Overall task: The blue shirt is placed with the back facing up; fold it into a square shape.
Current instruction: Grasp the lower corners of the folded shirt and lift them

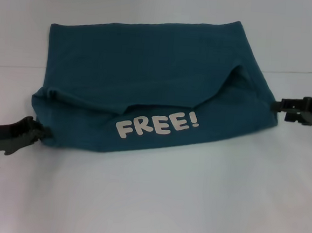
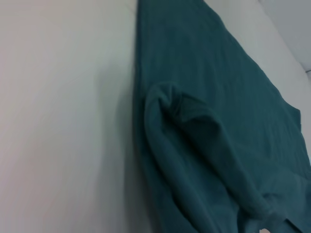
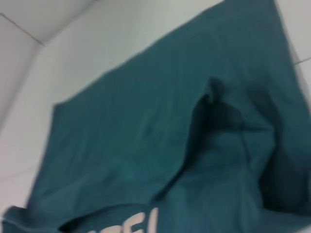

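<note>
The right gripper is still part open and the left gripper is pinching a near corner of the blue shirt, its "FREE!" print facing up.

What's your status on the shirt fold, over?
Left gripper and right gripper at opposite near corners of the blue shirt. Shirt partly folded, "FREE!" print up front. Nothing in the way.

The shirt is a dark teal-blue all over, plain on its upper layer, with the word "FREE!" printed in white block letters on the near folded band. The counter beneath it is plain white. At the shirt's two near corners, the left gripper and right gripper are black.
</note>
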